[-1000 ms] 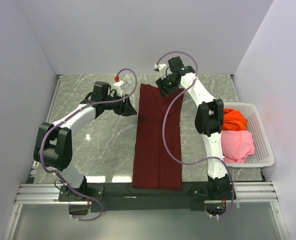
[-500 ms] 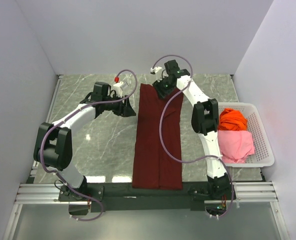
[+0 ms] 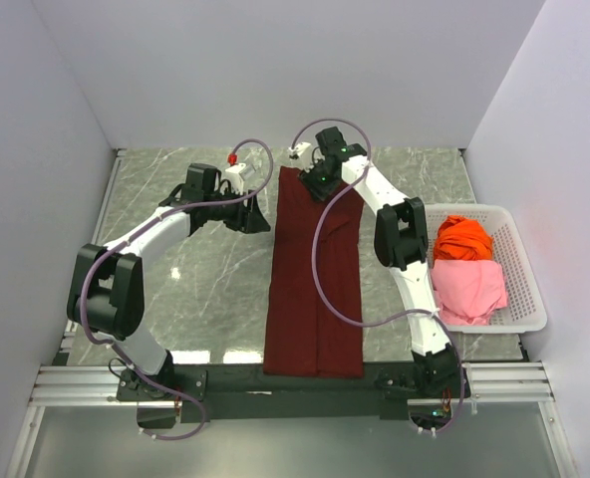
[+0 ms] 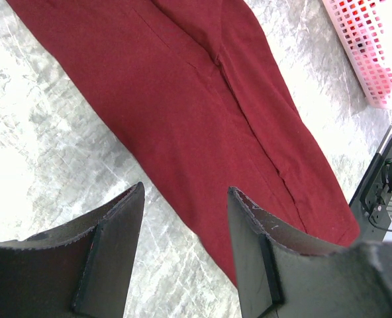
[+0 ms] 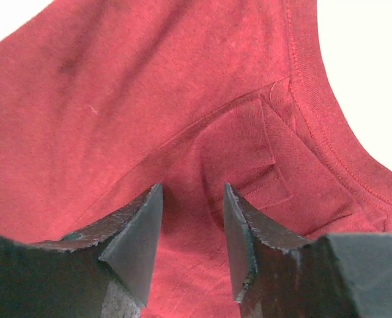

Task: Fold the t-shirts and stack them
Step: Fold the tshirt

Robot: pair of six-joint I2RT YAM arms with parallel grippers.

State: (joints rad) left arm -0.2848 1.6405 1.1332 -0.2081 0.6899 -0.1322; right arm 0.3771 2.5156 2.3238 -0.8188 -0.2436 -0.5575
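The dark maroon cloth t-shirt (image 3: 315, 289) is folded to a strip, with the left end effector (image 3: 257, 215) and right end effector (image 3: 314, 182) open and empty near its far end; right of it, the bright orange t-shirt (image 3: 464, 237) and light pink t-shirt (image 3: 470, 287) are not yet folded.

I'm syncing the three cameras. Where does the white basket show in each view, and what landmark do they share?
Top external: basket at the right side, mid-height.
Left wrist: basket in the top right corner, cut off by the frame.
Right wrist: not in it.
Shared landmark: the maroon shirt, seen in all three views.
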